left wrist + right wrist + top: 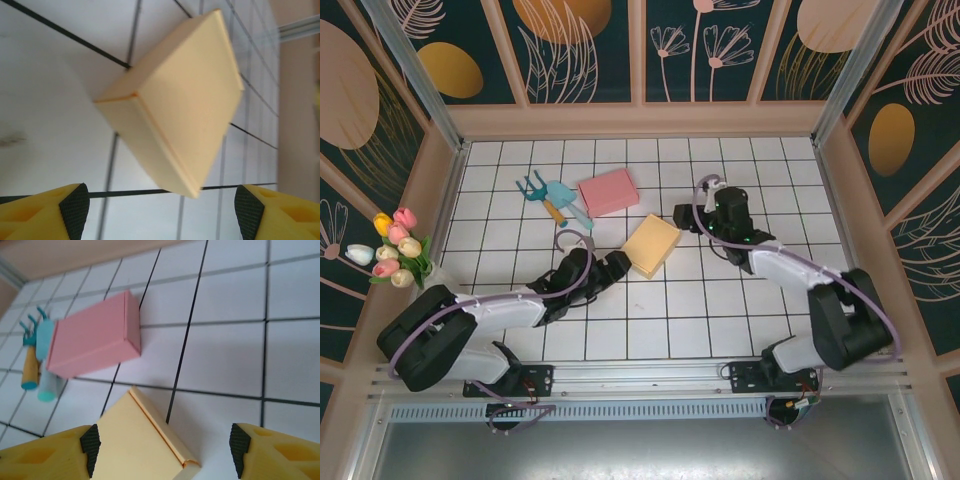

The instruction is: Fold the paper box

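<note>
The left tool [617, 266] stands released, jaws wide, just short of the closed yellow paper box [651, 245] lying flat in the middle of the white tiled desk [720, 310]. The right tool [686, 216] is also spread open at the box's opposite side, gripping nothing. A pink box [608, 192] lies just beyond, with teal garden tools [555, 198] beside it.

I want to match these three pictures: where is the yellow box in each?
Top external: yellow box at picture centre, below-right of the pink box.
Left wrist: yellow box across the centre, tilted.
Right wrist: yellow box at the bottom edge, left of centre.
Shared landmark: the black grid lines.
</note>
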Motion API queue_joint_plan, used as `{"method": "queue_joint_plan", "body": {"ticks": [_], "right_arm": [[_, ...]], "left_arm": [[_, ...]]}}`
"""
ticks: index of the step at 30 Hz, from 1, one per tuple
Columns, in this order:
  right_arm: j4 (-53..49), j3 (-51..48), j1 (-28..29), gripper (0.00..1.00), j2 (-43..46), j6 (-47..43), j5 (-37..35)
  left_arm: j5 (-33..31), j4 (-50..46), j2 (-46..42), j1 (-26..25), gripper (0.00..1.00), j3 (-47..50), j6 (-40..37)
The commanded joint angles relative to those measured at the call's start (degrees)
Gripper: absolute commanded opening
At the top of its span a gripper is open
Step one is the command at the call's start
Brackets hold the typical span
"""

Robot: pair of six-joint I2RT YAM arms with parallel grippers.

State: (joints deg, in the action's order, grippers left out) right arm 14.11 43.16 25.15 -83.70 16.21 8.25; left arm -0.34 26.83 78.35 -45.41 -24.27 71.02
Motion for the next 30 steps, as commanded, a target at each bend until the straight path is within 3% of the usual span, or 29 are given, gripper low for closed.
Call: {"method": "queue_joint_plan", "body": {"ticks": [1,8,14,25,30], "right_arm": [[0.02,3.09,-0.51,0.71,-5.44,-3.73,7.55],[2.95,5.86,-1.03,0.69,-14.22,-3.03,11.07],[4.01,6.16,-1.28,0.66,-18.04,-2.85,13.27],[5.84,2.57,-7.32,0.61,-11.71,1.76,9.91],[5.73,5.79,-9.87,0.61,-14.45,2.64,8.46]], "left_arm": [[0.9,4.41,2.67,-0.72,0.78,-2.45,3.54],[1.54,6.23,11.69,-0.69,0.76,-6.68,2.73],[-1.31,-1.65,18.13,-0.61,0.76,-17.5,-3.29],[-2.21,-12.23,36.31,-0.54,0.75,-44.52,-17.86],[-3.96,-17.31,44.06,-0.08,0.75,-58.11,-22.55]]}}
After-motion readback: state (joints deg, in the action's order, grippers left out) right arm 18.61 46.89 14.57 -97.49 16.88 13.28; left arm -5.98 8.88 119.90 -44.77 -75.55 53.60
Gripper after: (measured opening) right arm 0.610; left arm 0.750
